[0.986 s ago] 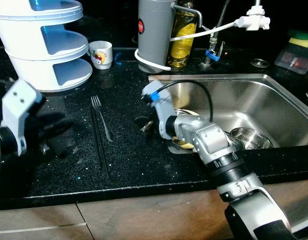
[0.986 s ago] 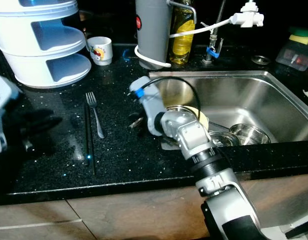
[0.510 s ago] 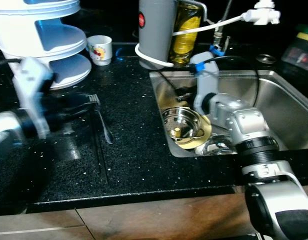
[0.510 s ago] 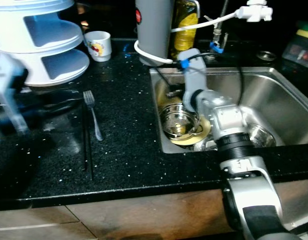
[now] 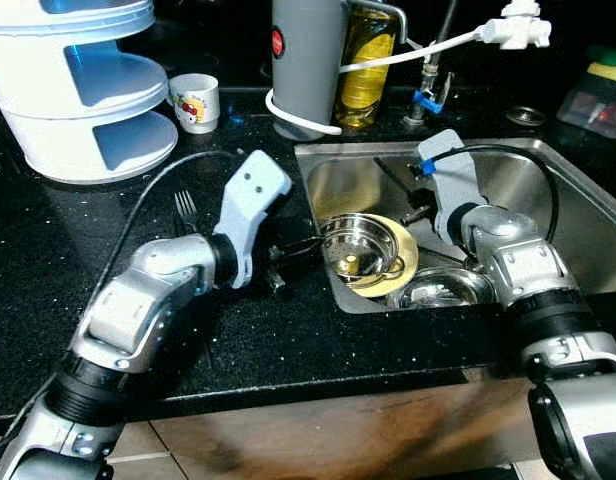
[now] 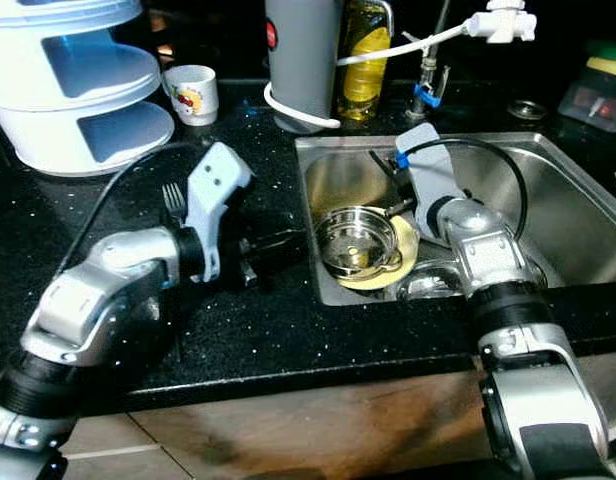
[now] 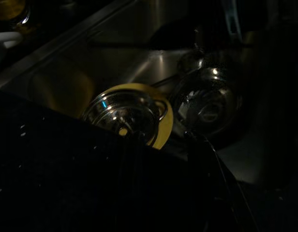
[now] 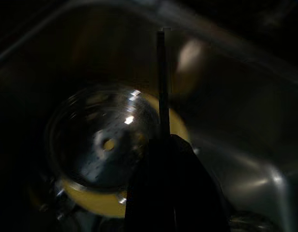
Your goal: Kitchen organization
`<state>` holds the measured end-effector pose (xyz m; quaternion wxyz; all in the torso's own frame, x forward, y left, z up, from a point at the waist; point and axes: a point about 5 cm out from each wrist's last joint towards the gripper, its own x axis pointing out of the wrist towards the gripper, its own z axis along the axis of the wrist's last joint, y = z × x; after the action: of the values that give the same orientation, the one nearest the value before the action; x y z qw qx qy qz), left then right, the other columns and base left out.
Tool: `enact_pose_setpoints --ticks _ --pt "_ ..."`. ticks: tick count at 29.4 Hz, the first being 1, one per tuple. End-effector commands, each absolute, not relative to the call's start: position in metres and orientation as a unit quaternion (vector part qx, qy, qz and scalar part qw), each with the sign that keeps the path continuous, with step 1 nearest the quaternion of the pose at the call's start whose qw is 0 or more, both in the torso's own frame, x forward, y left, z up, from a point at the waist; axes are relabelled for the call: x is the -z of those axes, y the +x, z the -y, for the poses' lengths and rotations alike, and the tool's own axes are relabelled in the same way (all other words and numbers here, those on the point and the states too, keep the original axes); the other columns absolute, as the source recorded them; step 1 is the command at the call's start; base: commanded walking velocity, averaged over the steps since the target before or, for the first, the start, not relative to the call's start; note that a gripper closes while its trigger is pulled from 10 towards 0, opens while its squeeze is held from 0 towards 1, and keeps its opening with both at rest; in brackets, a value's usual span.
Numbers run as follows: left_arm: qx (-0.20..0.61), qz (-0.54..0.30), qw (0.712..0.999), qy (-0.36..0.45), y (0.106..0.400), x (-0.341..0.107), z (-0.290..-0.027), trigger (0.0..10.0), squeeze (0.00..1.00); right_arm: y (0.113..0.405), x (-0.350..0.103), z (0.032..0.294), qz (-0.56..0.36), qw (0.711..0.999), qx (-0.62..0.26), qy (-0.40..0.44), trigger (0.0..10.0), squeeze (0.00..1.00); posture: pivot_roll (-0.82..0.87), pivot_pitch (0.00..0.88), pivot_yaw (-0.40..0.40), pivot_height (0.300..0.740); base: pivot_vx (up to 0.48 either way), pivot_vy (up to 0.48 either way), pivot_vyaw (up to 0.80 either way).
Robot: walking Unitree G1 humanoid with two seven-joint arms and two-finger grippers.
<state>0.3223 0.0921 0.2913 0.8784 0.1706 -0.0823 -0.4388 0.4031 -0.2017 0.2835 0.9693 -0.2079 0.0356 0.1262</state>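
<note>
A steel bowl (image 5: 353, 245) rests on a yellow plate (image 5: 403, 262) at the left end of the sink (image 5: 508, 155), and a second steel bowl (image 5: 440, 290) lies beside them. My right gripper (image 5: 420, 212) hangs inside the sink just past the plate, shut on a thin dark stick (image 8: 161, 82) that points toward the sink's back wall. My left gripper (image 5: 293, 255) lies low over the black counter, right at the sink's left rim, facing the bowl and plate. A fork (image 5: 185, 208) lies on the counter, partly hidden behind the left arm.
A white tiered rack (image 5: 78, 90) and a small printed cup (image 5: 195, 102) stand at the back left. A grey cylinder (image 5: 303, 60), an oil bottle (image 5: 366, 60) and the tap (image 5: 428, 75) line the back of the sink. A spoon (image 7: 190, 60) lies in the basin.
My right gripper went from the counter left of the sink into the basin, then further right. My left arm swung in from the far left to the sink's rim.
</note>
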Motion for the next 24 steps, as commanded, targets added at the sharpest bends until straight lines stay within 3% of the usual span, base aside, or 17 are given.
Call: enact_pose_setpoints --ticks 1,4,6,7,8,9,20,21,22,23,24 --pt "0.442 0.083 0.875 0.179 0.322 -0.289 -0.086 10.0 0.00 0.403 -0.261 0.199 -0.069 0.966 -0.152 -0.196 0.0 0.00 0.04 0.213 -0.010 0.740 0.000 0.000 0.00" --pt "0.447 0.085 0.873 0.174 0.321 -0.288 -0.085 10.0 0.00 0.403 -0.255 0.196 -0.074 0.966 -0.160 -0.187 0.0 0.00 0.04 0.213 -0.010 0.740 0.000 0.000 0.00" --pt "0.450 0.087 0.873 0.170 0.321 -0.289 -0.084 10.0 0.00 0.403 -0.250 0.193 -0.078 0.965 -0.164 -0.190 3.1 0.00 0.04 0.213 -0.010 0.740 0.000 0.000 0.00" --pt "0.450 0.087 0.873 0.170 0.321 -0.289 -0.084 10.0 0.00 0.403 -0.250 0.193 -0.078 0.965 -0.164 -0.190 3.1 0.00 0.04 0.213 -0.010 0.740 0.000 0.000 0.00" --pt "0.450 0.089 0.873 0.164 0.321 -0.289 -0.084 10.0 0.00 0.403 -0.248 0.191 -0.081 0.964 -0.169 -0.190 4.9 0.00 0.05 0.212 -0.011 0.740 0.000 0.000 0.00" --pt "0.450 0.090 0.873 0.163 0.322 -0.289 -0.086 10.0 0.00 0.404 -0.244 0.186 -0.084 0.962 -0.175 -0.192 10.0 0.00 0.05 0.213 -0.015 0.740 0.000 0.000 0.00" --pt "0.448 0.092 0.874 0.166 0.323 -0.291 -0.094 10.0 0.00 0.405 -0.242 0.181 -0.084 0.960 -0.183 -0.192 10.0 0.00 0.06 0.212 -0.018 0.740 0.000 0.000 0.00" --pt "0.448 0.093 0.874 0.165 0.324 -0.291 -0.094 10.0 0.00 0.405 -0.243 0.183 -0.086 0.961 -0.180 -0.193 10.0 0.20 0.05 0.213 -0.019 0.740 0.000 0.000 0.00" --pt "0.448 0.093 0.874 0.165 0.324 -0.291 -0.094 10.0 0.00 0.405 -0.243 0.183 -0.086 0.961 -0.180 -0.193 10.0 0.20 0.05 0.213 -0.019 0.740 0.000 0.000 0.00" --pt "0.448 0.094 0.874 0.164 0.323 -0.291 -0.094 10.0 0.00 0.405 -0.243 0.184 -0.087 0.961 -0.177 -0.194 10.0 0.40 0.05 0.212 -0.018 0.740 0.000 0.000 0.00" --pt "0.449 0.096 0.874 0.162 0.321 -0.291 -0.093 10.0 0.00 0.405 -0.243 0.185 -0.087 0.961 -0.175 -0.195 10.0 0.89 0.05 0.212 -0.018 0.740 0.000 0.000 0.00"
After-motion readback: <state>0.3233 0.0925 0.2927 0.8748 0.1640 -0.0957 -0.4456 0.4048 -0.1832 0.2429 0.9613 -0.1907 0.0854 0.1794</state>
